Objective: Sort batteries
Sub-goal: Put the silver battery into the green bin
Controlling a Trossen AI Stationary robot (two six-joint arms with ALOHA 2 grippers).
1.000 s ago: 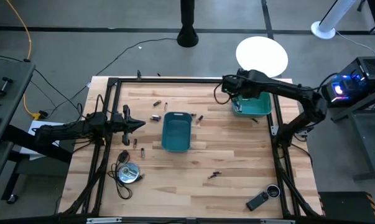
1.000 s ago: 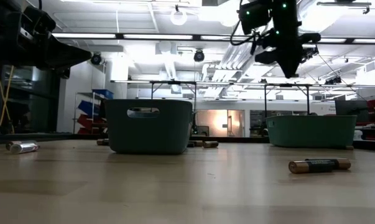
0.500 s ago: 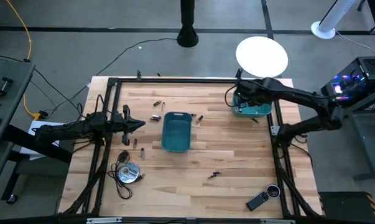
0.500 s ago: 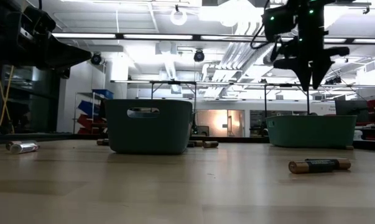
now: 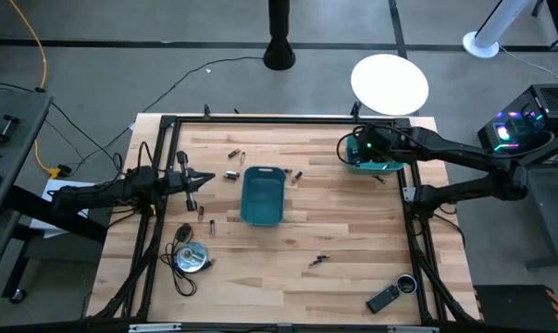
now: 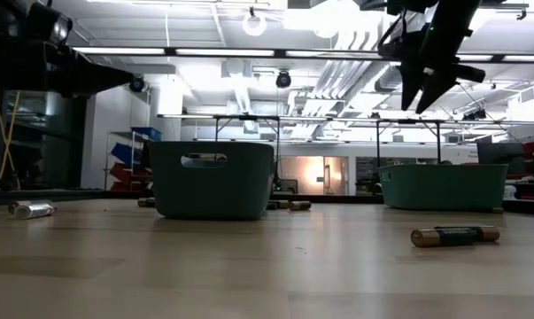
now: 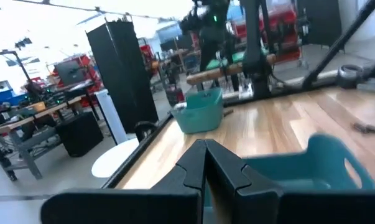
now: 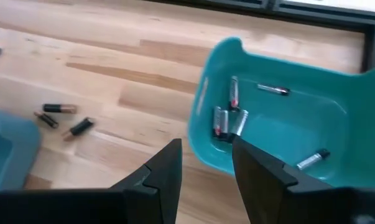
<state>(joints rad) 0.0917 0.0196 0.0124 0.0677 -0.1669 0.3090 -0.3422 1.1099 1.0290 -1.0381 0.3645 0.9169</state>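
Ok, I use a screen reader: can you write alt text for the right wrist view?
The right hand, fingers open and empty, hovers beside a teal bin holding several batteries. Four more loose batteries lie on the wooden table.

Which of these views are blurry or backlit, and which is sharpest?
Left wrist view: soft and blurred throughout, its left gripper shut. Low view: backlit by ceiling lights, so both arms read as silhouettes. High view: sharpest. Right wrist view: slightly soft, with batteries clear inside the teal bin and the right gripper open.
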